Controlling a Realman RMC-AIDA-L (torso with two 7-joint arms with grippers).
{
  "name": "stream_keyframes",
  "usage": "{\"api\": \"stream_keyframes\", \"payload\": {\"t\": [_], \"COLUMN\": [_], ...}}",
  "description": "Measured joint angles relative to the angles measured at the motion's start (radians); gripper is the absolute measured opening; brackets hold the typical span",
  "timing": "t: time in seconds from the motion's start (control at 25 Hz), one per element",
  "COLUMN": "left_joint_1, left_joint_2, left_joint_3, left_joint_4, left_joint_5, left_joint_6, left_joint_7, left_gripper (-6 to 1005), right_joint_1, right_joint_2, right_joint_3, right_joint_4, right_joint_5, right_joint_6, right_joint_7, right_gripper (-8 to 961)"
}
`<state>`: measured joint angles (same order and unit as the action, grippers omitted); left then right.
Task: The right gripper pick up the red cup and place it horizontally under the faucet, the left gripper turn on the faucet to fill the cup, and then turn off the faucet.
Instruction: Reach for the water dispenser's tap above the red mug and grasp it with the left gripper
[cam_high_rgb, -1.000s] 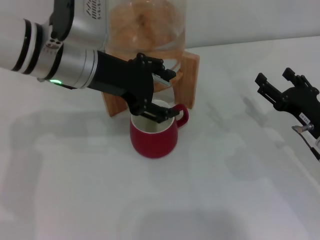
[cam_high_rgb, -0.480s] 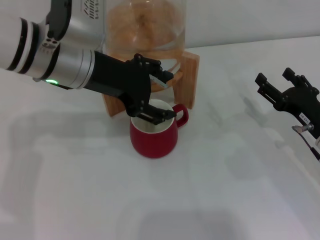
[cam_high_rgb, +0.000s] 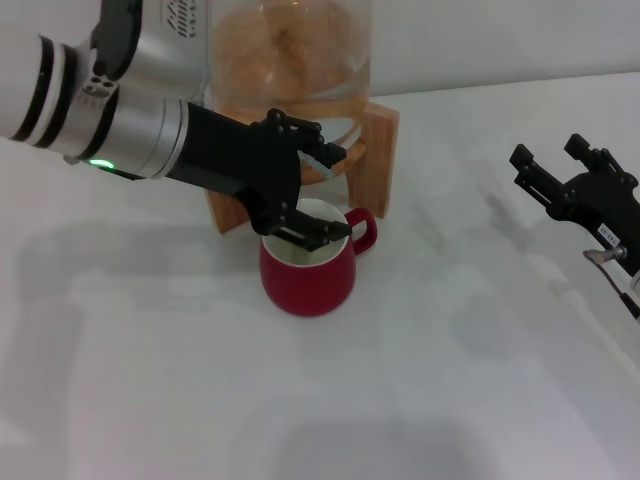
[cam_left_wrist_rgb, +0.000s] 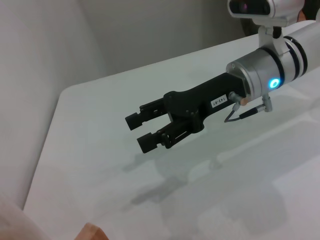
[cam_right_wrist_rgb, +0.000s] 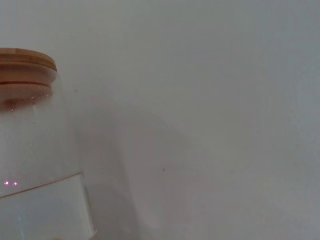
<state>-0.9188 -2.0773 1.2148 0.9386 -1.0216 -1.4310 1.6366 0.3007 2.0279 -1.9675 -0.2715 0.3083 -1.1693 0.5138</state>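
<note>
Red cup (cam_high_rgb: 307, 272) upright beneath glass dispenser (cam_high_rgb: 290, 60)

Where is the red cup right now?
In the head view, the red cup stands on the table's left half, before the wooden stand, under the left gripper.

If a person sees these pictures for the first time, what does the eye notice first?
First, the glossy dark-red ceramic mug on the white table, below a glass jar on a wooden stand. The left pincer reaches over the mug's rim at the jar's base. The right pincer hovers open, far to the right.
</note>
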Motion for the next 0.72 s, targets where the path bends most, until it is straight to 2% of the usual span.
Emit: {"api": "stream_keyframes", "payload": {"t": [0.72], "left_joint_1": [0.014], "left_joint_2": [0.002], "left_joint_3": [-0.007], "left_joint_4": [0.040], "left_joint_5": [0.016], "left_joint_6": [-0.034], "left_joint_7": [-0.011], "left_gripper": [817], "right_joint_1": [0.008], "right_joint_2": [0.000], "right_joint_3": [0.004], "right_joint_4": [0.000], "right_joint_5": [0.000], "right_joint_6": [0.005], "right_joint_7": [-0.001], "right_gripper": [861]}}
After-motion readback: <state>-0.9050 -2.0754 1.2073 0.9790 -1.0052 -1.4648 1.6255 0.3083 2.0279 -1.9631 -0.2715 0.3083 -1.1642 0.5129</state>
